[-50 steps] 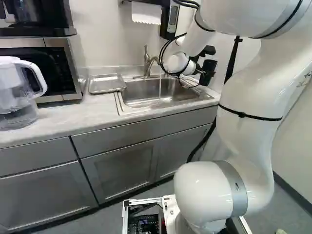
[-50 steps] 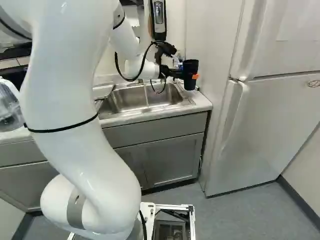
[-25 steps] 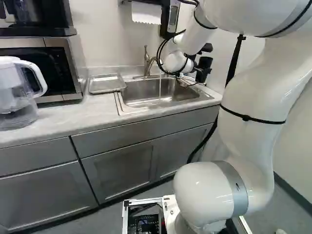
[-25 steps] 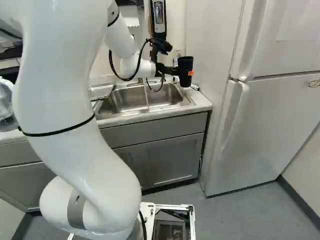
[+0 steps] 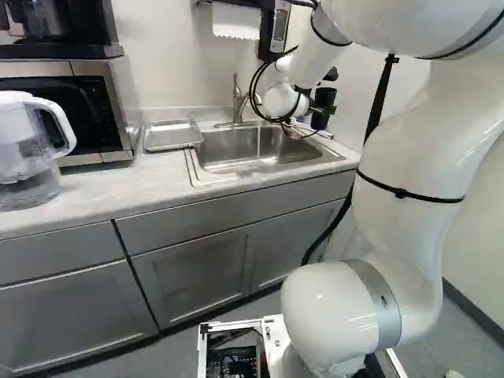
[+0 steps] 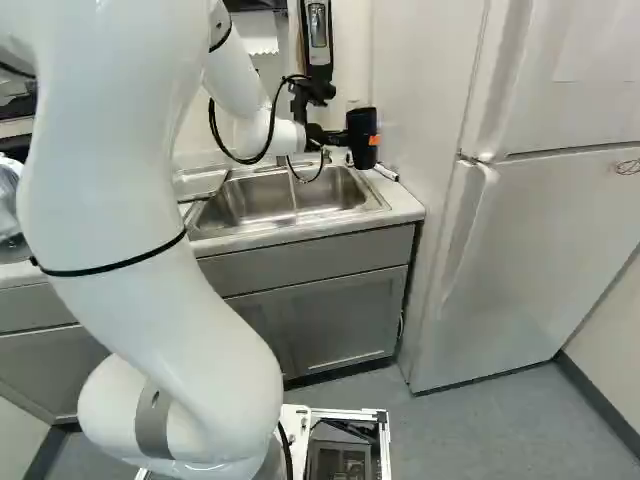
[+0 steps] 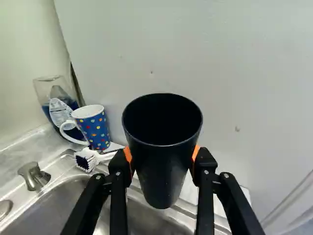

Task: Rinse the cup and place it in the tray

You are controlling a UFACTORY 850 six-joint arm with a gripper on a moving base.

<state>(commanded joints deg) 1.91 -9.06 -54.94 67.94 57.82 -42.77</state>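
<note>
The grey cabinets [image 5: 189,268] run along the wall, with the pale tabletop [image 5: 102,185] on them. A white refrigerator [image 6: 540,230] stands at the right of the right base view. The white arm [image 5: 409,150] rises from its joint and reaches over to the far side of the sink [image 5: 198,177], a metal one with two basins set into the tabletop.

At the left of the left base view is a microwave [image 5: 122,110], and in front of it a clear pitcher [image 5: 24,150] with a white handle. Between microwave and sink, the shallow metal tray [image 5: 169,135] lies flat on the tabletop.

The task's black cup [image 7: 164,171] is up in the air near the sink end closest to the refrigerator, roughly upright, its open mouth upward. The fingers [image 6: 374,140] grip it, one orange pad on each side.

Past the gripped cup, in the wrist view, a blue mug [image 7: 100,132] with coloured dots stands just beside a clear bottle [image 7: 61,105]; near the mug lies a white-handled brush [image 7: 85,159].
</note>
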